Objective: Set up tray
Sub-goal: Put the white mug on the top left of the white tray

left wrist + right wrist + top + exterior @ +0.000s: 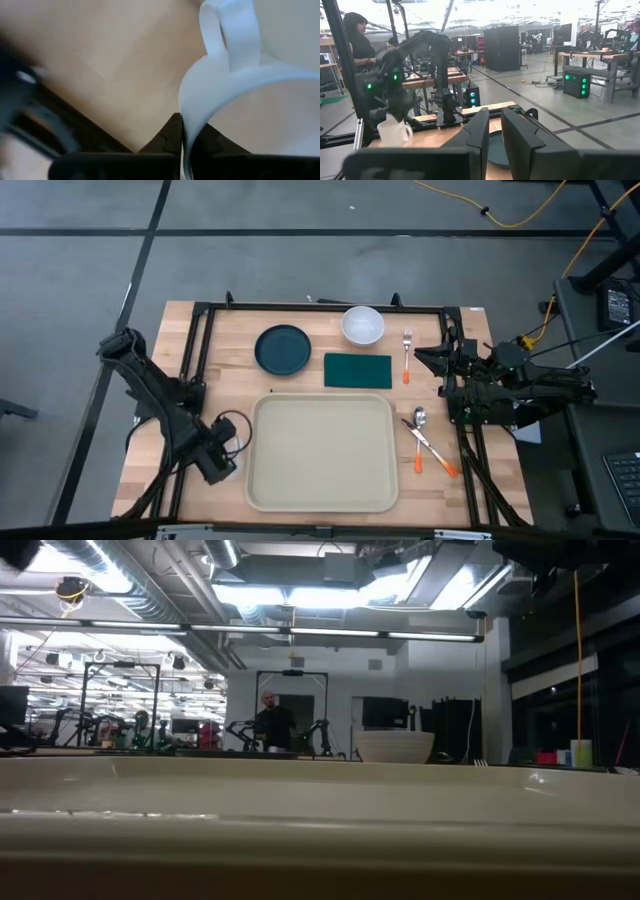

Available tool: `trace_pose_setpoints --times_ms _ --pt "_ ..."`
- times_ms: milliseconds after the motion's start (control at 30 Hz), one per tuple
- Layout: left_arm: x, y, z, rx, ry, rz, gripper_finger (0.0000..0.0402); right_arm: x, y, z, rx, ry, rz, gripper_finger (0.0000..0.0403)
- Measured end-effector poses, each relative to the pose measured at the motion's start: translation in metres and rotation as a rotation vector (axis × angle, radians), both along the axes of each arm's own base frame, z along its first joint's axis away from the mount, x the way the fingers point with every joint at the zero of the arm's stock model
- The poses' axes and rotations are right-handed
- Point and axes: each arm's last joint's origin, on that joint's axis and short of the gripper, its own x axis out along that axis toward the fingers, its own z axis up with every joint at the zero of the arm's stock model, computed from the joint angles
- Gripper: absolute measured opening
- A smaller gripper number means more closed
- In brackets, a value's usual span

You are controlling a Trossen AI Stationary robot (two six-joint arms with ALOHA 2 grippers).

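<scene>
Mug being carried toward tray.
Left gripper clenched on mug rim; next, lowered onto tray. Right gripper parked, fingers nearly closed, empty.

a large cream plastic tray lies flat on the wooden counter, near its front edge and roughly centred between the two sides. it is rectangular with rounded corners and a low raised rim, its long sides running left to right. its inside is bare. in the low view its pale rim fills the foreground.
</scene>
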Motion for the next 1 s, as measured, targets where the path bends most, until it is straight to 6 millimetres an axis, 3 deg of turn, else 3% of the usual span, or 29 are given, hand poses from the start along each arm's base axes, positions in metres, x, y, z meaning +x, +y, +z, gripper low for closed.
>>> trace_pose_setpoints --times_ms 200,367,667,867,1000 --pt "0.024 0.036 0.056 0.089 -0.051 -0.036 0.0004 0.0 0.0 0.0 -0.008 0.001 -0.001 0.0058" --pt "0.054 0.074 0.07 0.113 -0.11 -0.104 0.0004 0.0 0.0 0.0 -0.03 0.006 -0.004 0.0058" --pt "0.092 0.125 0.049 0.184 -0.035 -0.241 0.0004 0.0 0.0 -0.001 -0.027 0.016 -0.004 0.0058" --pt "0.126 0.134 0.02 0.144 -0.019 -0.376 0.0004 0.0 0.0 -0.001 -0.022 0.017 -0.003 0.0058" --pt "0.135 0.136 0.002 0.14 0.046 -0.42 0.0004 0.0 0.0 -0.002 0.001 0.016 0.006 0.0058"
